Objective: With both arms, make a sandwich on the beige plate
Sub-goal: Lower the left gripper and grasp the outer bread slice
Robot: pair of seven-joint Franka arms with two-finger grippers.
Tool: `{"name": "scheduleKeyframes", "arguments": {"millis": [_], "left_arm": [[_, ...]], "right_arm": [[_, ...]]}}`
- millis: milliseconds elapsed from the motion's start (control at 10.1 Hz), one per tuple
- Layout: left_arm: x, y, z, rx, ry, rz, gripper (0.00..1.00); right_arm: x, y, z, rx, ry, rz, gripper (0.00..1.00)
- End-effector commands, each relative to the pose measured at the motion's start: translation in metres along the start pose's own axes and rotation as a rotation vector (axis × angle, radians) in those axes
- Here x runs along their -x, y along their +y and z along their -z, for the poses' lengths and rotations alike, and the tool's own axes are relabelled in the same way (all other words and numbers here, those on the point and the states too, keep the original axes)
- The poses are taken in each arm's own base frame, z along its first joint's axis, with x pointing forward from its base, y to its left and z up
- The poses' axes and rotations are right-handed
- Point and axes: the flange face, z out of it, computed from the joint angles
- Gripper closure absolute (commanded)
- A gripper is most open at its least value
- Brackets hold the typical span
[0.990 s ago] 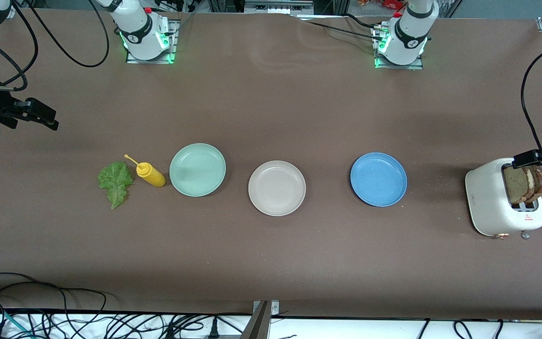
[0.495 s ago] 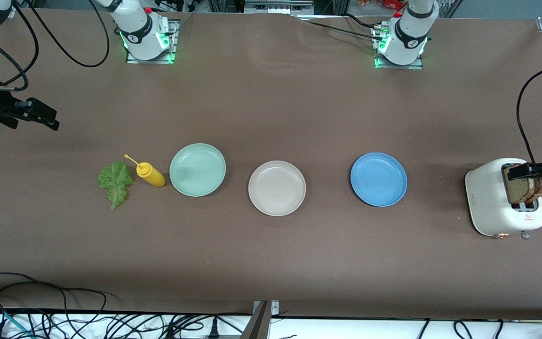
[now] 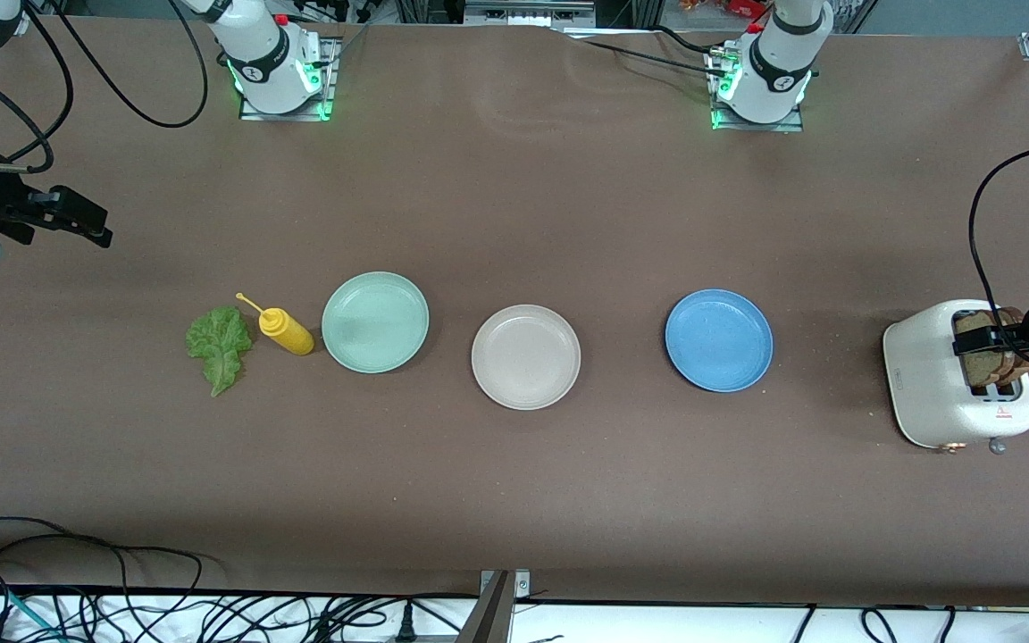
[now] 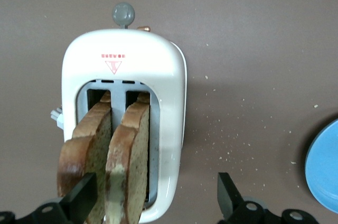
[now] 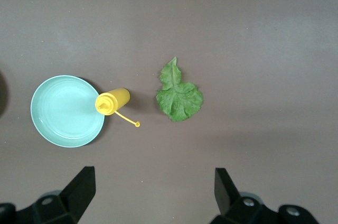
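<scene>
A: Where is the left claw [image 3: 983,339] right now?

B: Over the white toaster [image 3: 930,375] at the left arm's end of the counter [image 3: 514,205]. Its fingers stand wide apart and grip nothing. In the left wrist view one fingertip [image 4: 82,198] is beside the outer of the two bread slices [image 4: 103,155], the other fingertip is over bare counter just past the toaster's side.

A: And the bread?

B: Both slices stand upright in the toaster's two slots, side by side, brown crust up.

A: The beige plate?

B: The beige plate [image 3: 526,356] lies bare in the middle of the counter, between the mint-green plate [image 3: 375,321] and the blue plate [image 3: 718,339]. It sits a little nearer to the front camera than either of them.

A: The lettuce?

B: The lettuce leaf [image 3: 218,344] lies flat on the counter toward the right arm's end, just beside a yellow squeeze bottle [image 3: 284,329]. The bottle lies on its side between the leaf and the mint-green plate, almost touching that plate's rim.

A: What about the right claw [image 3: 77,219]?

B: It waits up in the air at the right arm's end, over bare counter. The right wrist view shows its fingers spread wide with nothing between them, looking down on the leaf, bottle and mint-green plate.
</scene>
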Motion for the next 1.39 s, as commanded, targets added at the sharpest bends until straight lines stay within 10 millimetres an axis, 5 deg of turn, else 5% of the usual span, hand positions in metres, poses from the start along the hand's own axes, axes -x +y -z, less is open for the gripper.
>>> {"name": "scheduleKeyframes", "arguments": {"millis": [0, 198, 594, 990, 1287], "left_arm": [[-0.004, -0.008, -0.009, 0.002, 0.015, -0.008, 0.04], [-0.005, -0.01, -0.014, 0.004, 0.007, -0.006, 0.22], [-0.004, -0.012, -0.016, -0.009, -0.001, -0.013, 0.76], [-0.004, -0.018, -0.012, -0.079, -0.01, -0.121, 0.99], [-0.005, -0.019, -0.001, -0.097, 0.002, -0.125, 1.0]], "right_arm": [[0.0, -0.002, 0.006, -0.011, 0.006, 0.006, 0.0], [0.001, -0.003, 0.006, -0.011, 0.004, 0.008, 0.0], [0.001, -0.003, 0.006, -0.011, 0.003, 0.008, 0.0], [0.0, -0.003, 0.006, -0.01, 0.007, 0.009, 0.0], [0.0, -0.003, 0.006, -0.011, 0.009, 0.009, 0.0]]}}
